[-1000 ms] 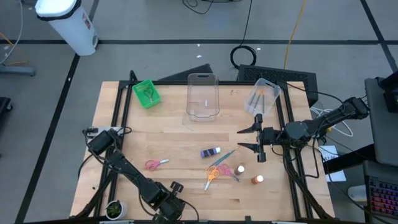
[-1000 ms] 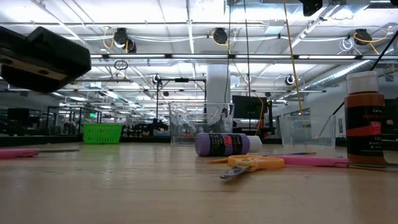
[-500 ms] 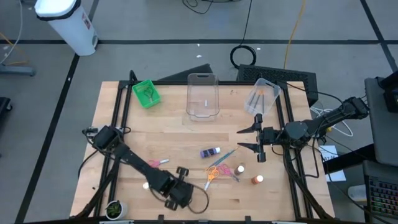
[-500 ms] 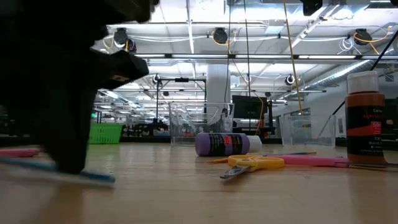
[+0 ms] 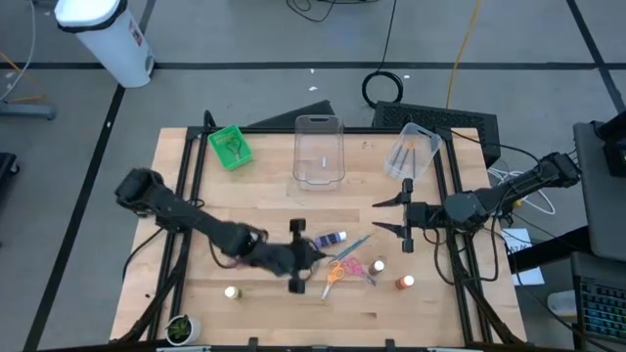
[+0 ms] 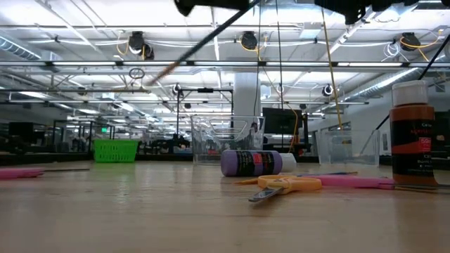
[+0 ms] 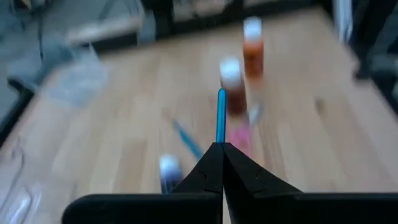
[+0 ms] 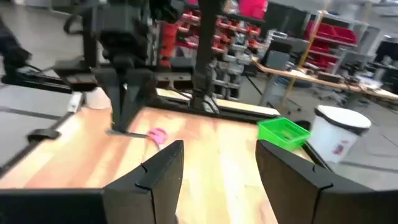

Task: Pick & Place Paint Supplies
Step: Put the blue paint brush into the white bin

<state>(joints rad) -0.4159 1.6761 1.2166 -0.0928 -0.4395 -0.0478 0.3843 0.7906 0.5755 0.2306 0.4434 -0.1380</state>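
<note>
My left gripper hovers over the table's middle, shut on a thin blue paintbrush, with its fingers pointing toward the right edge. In the low view the brush slants high above the wood. Just beyond the gripper lie a purple bottle on its side, orange scissors, a pink-handled item and a second brush. An orange bottle and a white-capped bottle stand upright. A yellow bottle stands near the near edge. My right gripper waits open near the right edge. My left gripper pinches the blue paintbrush between its two shut fingertips. The blue shaft sticks straight out ahead of the fingers, in line with them. The brush is lifted clear of the table and slants in the air.
A green bin sits at the far left. A clear tub stands at the far middle and another at the far right. Pink scissors lie on the left part of the table.
My left gripper has swung from the near edge toward the table's middle and right, and risen. Half a second ago it stood low with the blue brush on the wood. The brush is now lifted clear. The yellow bottle near the near edge has come into sight.
</note>
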